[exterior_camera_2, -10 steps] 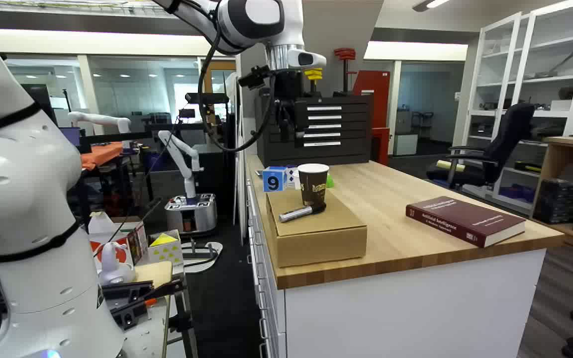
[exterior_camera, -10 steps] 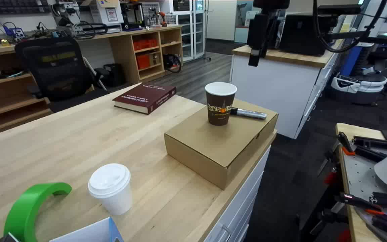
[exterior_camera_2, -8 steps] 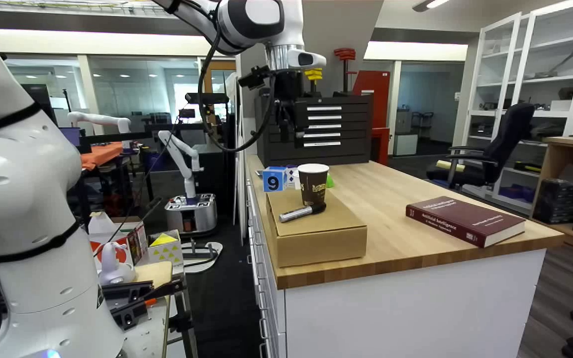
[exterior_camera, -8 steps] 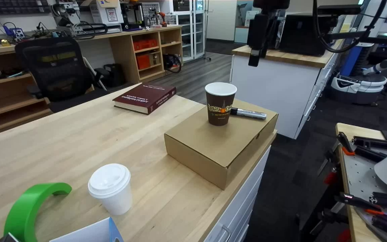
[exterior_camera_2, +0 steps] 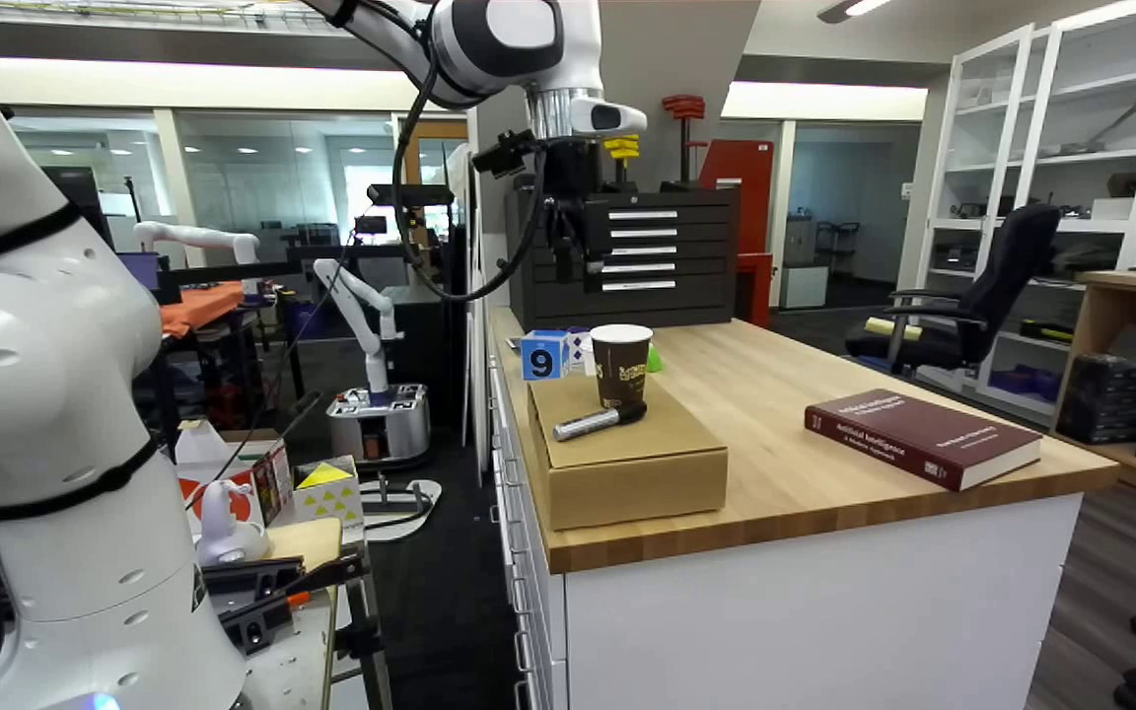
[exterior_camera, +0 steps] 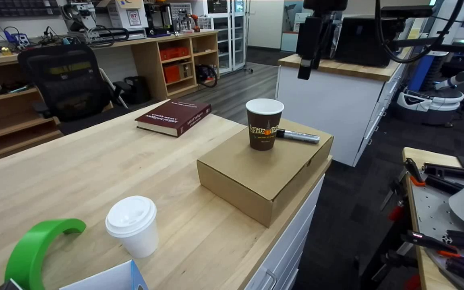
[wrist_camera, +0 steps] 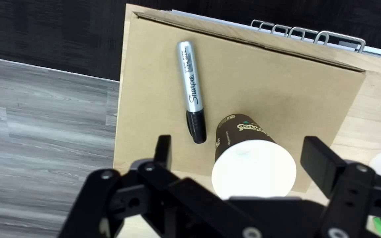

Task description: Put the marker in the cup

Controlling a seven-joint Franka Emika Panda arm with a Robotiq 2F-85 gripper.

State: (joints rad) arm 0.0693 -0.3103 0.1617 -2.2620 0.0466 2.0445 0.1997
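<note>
Marker (wrist_camera: 192, 92) lies just beside the cup (wrist_camera: 252, 155); the gripper (wrist_camera: 238, 152) hangs above, fingers wide, and I fear 1, descending so close, may topple the cup.

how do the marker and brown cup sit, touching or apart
Apart: the wrist view shows a bare strip of the cardboard box between the marker and the brown cup.

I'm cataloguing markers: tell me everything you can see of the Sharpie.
The Sharpie marker has a silver, metallic-looking barrel printed in black, "Sharpie" and "KING SIZE", and a black, plastic-looking cap, fitted on. It lies flat on the cardboard box, cap end nearer the brown paper cup but apart from it. Only the box touches it.
</note>
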